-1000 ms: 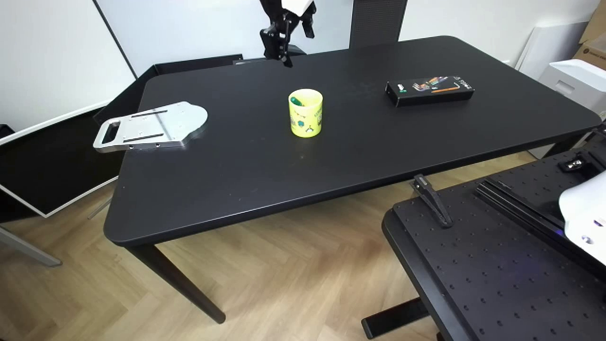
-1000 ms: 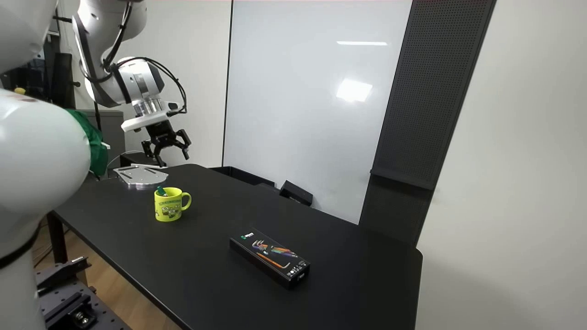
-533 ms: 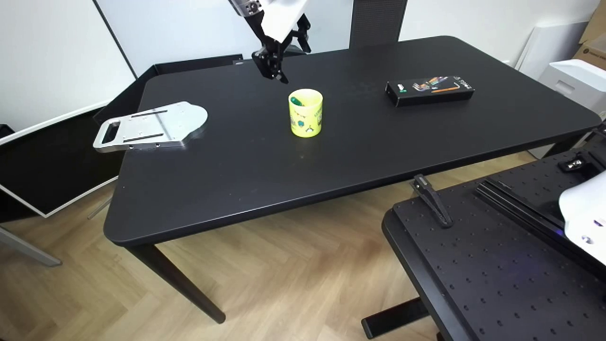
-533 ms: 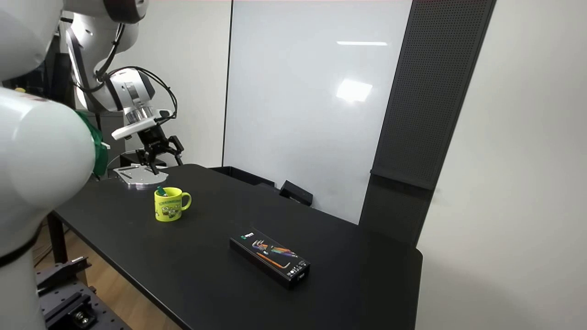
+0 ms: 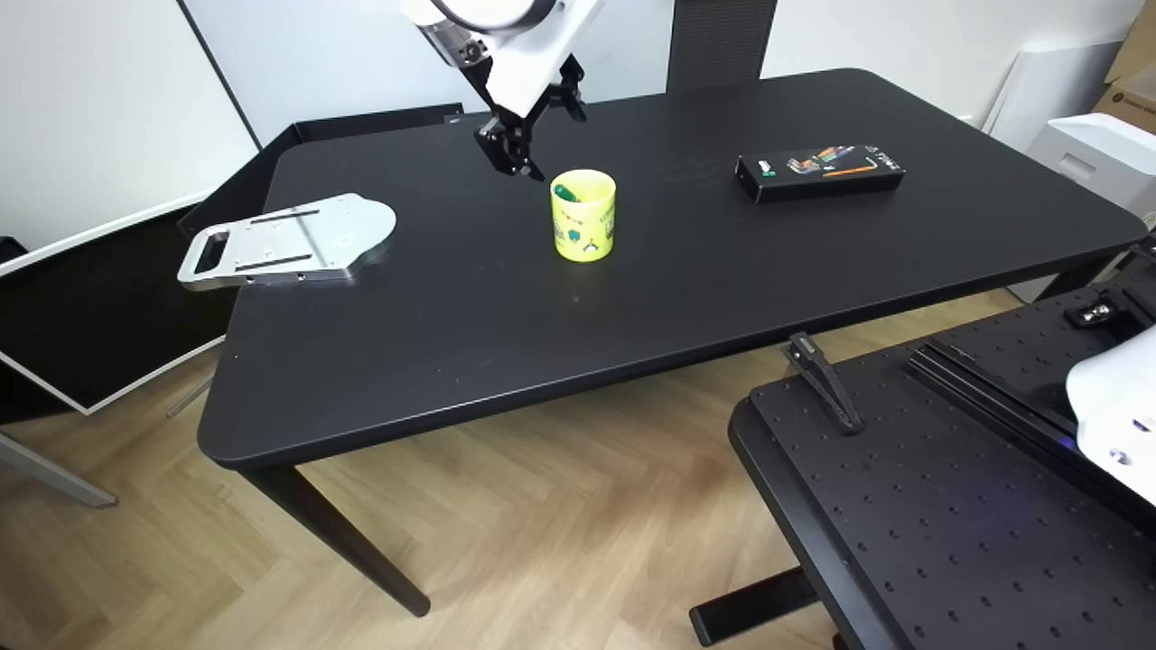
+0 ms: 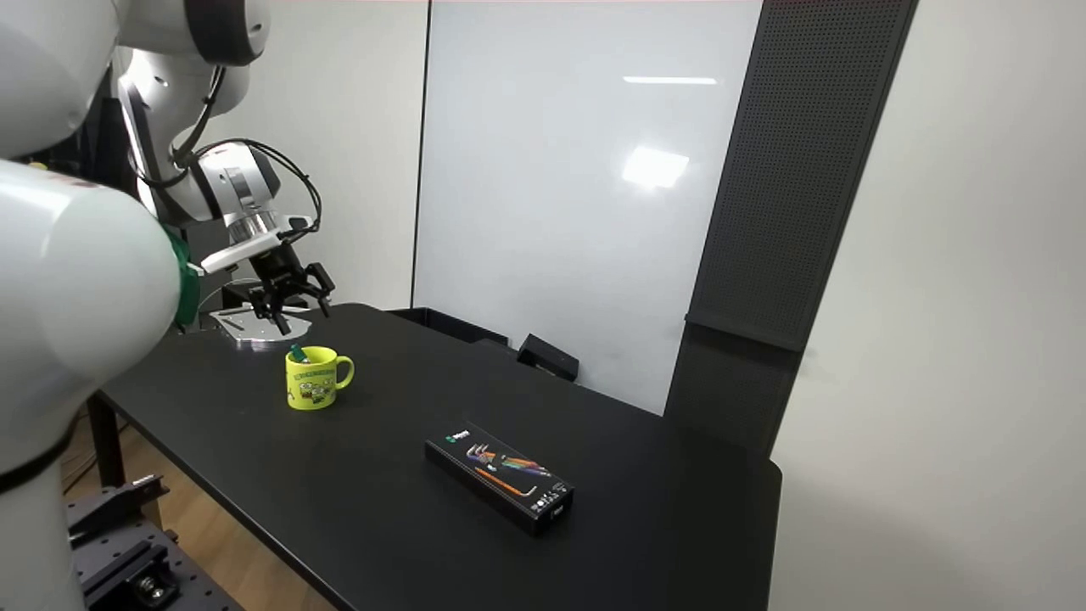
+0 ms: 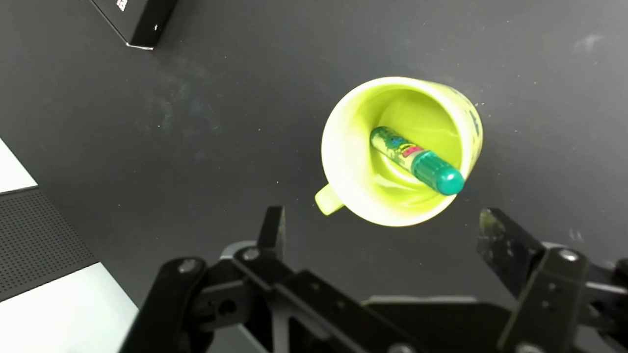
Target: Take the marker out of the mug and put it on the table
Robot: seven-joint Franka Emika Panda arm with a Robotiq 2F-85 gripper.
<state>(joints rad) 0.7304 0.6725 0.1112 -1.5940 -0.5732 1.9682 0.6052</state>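
- At far left in an exterior view, a flat silver metal plate (image 5: 289, 239) lies with its slotted handle past the edge of the desk (image 5: 470, 343), perhaps to keep it out of the way
- Next comes the gripper (image 5: 558, 144), hanging tilted near the yellow-green mug (image 5: 583, 226), its fingers spread with nothing between them; the slant seems meant to bring them to the mug's mouth, so the step in hand looks like the approach, no grasp made yet
- The mug stands upright on the desk and nothing steadies it, so a bump on the rim could shift it
- Inside the mug, the marker (image 7: 417, 159) leans cap-up against the wall, probably because so thin a stick cannot stand straight in a wide cup; the cap reaches the rim, likely the easiest part to pinch
- In looks, the marker has a ribbed, glossy green cap with a rounded end, a green and pale barrel printed with small blue, yellow and pinkish-red pictures, and a green tail
- Farther right, a black hex-key box (image 5: 822, 176), judging by its print, lies flat, well apart from the mug, presumably no part of this job
- At lower right, a black perforated platform (image 5: 912, 524) stands beside the desk, likely the robot's mount
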